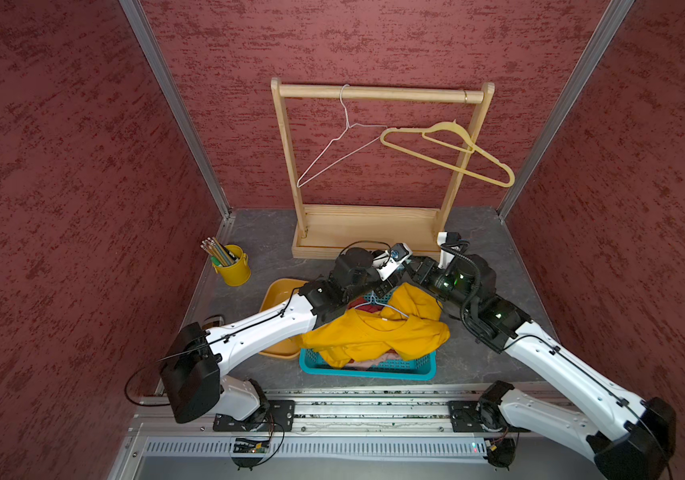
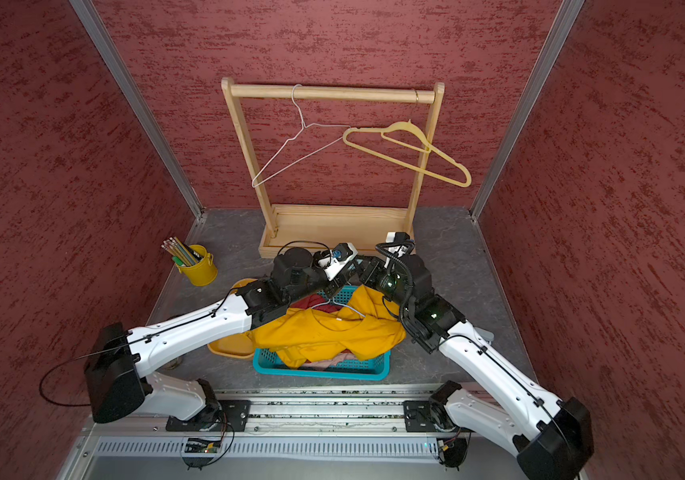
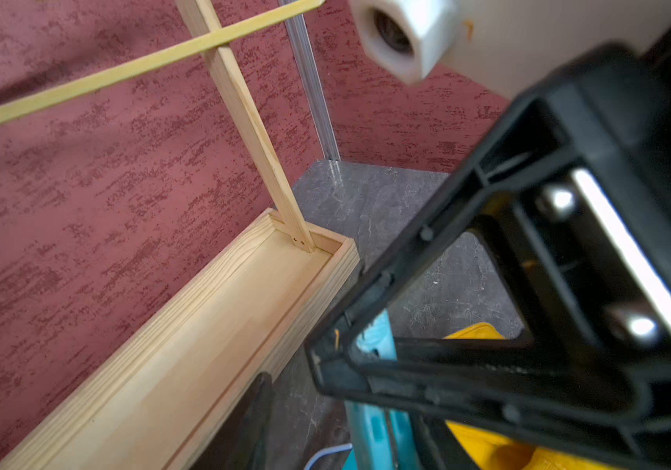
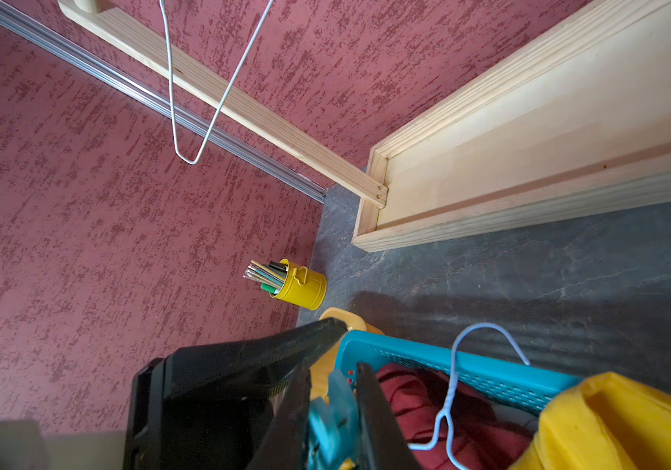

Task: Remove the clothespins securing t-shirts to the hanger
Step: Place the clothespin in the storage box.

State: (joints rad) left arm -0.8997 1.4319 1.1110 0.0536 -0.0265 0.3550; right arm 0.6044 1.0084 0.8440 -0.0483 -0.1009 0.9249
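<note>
The light-blue plastic clothespin (image 4: 327, 423) lies lengthwise between the right fingers (image 4: 366, 390), nearly closed on it above a corner of the teal mesh basket (image 4: 407, 355); left fingers (image 3: 427, 366) adjacent, opening unreadable

You have soft, even light in both top views, with only faint shadows under the arms on the grey table (image 1: 257, 237). The wall posts (image 1: 174, 104) slant toward the picture edges. In the left wrist view a metal rail (image 3: 631, 260) glares white and the white housing (image 3: 403, 36) is blurred; in the right wrist view the right tool (image 4: 336, 411) is soft too
</note>
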